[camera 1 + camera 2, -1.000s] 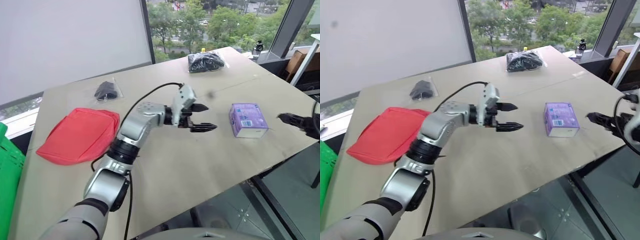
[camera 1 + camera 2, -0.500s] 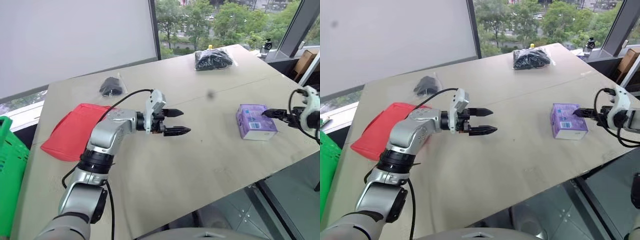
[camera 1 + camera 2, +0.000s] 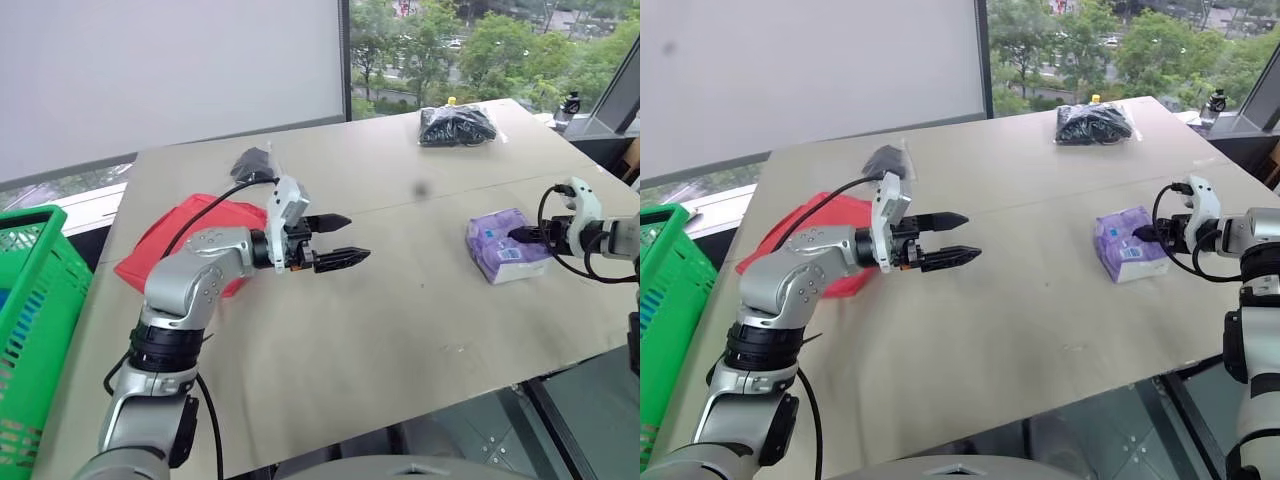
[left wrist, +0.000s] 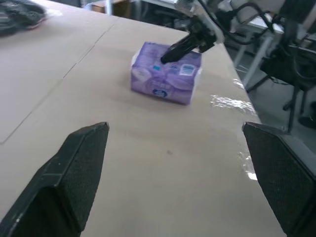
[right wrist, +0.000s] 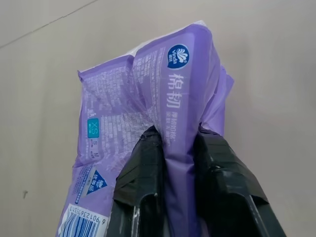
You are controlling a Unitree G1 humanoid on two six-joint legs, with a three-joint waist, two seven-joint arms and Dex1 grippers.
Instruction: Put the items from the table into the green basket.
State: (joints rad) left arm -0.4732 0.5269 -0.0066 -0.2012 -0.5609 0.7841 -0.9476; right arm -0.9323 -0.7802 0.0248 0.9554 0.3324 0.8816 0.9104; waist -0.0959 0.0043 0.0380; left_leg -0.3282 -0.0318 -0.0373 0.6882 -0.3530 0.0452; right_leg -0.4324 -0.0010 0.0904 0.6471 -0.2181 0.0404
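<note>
Fingers (image 5: 140, 192) of the right gripper (image 5: 173, 148) pinch only a fold of the purple tissue pack (image 5: 148, 113); the wrapper may slip when lifted, while the left gripper (image 3: 335, 240) hangs wide open, empty.

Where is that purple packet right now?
The purple tissue pack lies on the table at the robot's right, pinched by the right gripper.
</note>
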